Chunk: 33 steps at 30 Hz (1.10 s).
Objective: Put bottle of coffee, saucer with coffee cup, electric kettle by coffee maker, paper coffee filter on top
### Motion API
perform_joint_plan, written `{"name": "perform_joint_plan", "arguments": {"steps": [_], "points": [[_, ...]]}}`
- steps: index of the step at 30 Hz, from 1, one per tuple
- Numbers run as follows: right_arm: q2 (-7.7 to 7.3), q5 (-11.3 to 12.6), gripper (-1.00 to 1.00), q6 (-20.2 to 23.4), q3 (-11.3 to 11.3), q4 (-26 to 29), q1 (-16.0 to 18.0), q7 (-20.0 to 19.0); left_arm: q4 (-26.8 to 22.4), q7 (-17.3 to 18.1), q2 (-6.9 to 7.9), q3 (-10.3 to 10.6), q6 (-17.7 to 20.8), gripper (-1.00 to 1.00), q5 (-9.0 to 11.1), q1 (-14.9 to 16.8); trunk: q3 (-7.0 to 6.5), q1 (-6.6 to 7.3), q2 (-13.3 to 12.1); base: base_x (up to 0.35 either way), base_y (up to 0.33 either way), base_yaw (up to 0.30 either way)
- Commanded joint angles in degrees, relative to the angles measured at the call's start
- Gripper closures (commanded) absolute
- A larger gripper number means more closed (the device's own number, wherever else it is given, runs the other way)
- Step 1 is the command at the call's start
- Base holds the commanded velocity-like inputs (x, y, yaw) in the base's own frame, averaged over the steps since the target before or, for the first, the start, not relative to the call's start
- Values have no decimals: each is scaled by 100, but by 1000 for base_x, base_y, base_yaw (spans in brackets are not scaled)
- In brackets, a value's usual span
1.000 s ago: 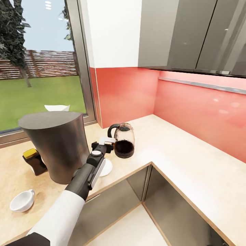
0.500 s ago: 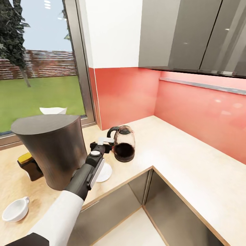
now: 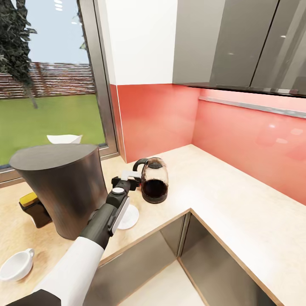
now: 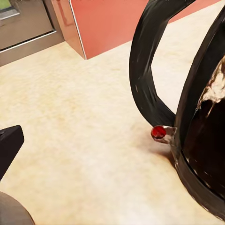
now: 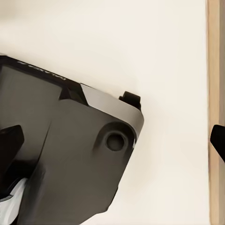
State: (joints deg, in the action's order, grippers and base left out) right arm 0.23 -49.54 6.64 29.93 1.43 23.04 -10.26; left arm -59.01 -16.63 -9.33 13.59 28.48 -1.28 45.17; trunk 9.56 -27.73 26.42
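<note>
I have the left gripper (image 3: pixel 128 180) reached out low over the counter (image 3: pixel 221 199), just beside the black loop handle of the kettle (image 3: pixel 154 183), with nothing between its fingers as far as I can see; how wide it is parted I cannot tell from the head view, and in the left wrist view just 1 dark fingertip (image 4: pixel 8 146) shows at the edge, apart from the handle. The kettle stands upright near the counter corner, close to the big grey coffee maker (image 3: pixel 63 187), which I judge is where it belongs for this station. The saucer (image 3: pixel 128 216) lies flat under my left forearm, between the coffee maker and the kettle, and it is bare. The cup (image 3: pixel 16 265) sits on the counter well apart from it, on the coffee maker's other side, so I reckon that is the step left. The brown bottle (image 3: pixel 35 208) stands just beside the coffee maker. The white filter (image 3: pixel 63 139) peeks out behind the coffee maker's flat top; whether it rests on it I cannot tell. The right gripper's width I cannot tell
</note>
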Motion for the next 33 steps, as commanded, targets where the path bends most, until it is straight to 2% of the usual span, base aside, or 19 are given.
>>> {"name": "perform_joint_plan", "arguments": {"steps": [1, 8, 33], "points": [[3, -47, -100, 31, 48, 15, 0, -32, -6, -24, 2, 12, 35, -100, -13, 5, 11, -3, 10, 19, 0, 0], [4, -47, -100, 31, 48, 15, -10, -31, -5, -24, 2, 2, 33, -100, -8, 5, 11, -3, 10, 143, 0, 0], [4, -47, -100, 31, 48, 15, -28, -30, 3, -33, 2, -6, -79, -100, -30, 1, 11, -3, 10, 39, 0, 0]]}}
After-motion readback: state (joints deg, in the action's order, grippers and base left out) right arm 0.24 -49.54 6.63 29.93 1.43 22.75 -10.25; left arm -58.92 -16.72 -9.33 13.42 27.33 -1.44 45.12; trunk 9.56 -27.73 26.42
